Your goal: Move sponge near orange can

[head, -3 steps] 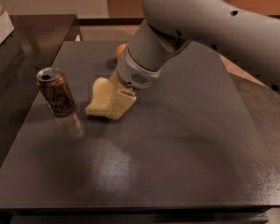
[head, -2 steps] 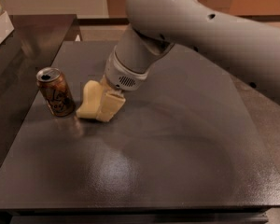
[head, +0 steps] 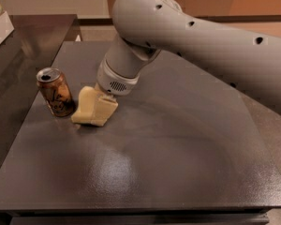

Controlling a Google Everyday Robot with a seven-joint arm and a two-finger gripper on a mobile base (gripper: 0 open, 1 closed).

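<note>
The gripper (head: 102, 102), low over the left side of the table (head: 178, 163), meets the sponge (head: 86, 108); its grip cannot be told. The sponge sits tilted just beside the upright can (head: 56, 93) near the left edge, nothing between them.

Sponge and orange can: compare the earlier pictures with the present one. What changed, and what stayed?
The hand, low over the table, has brought the sponge leftward until it sits right beside the orange can. The can stayed upright in its place.
</note>
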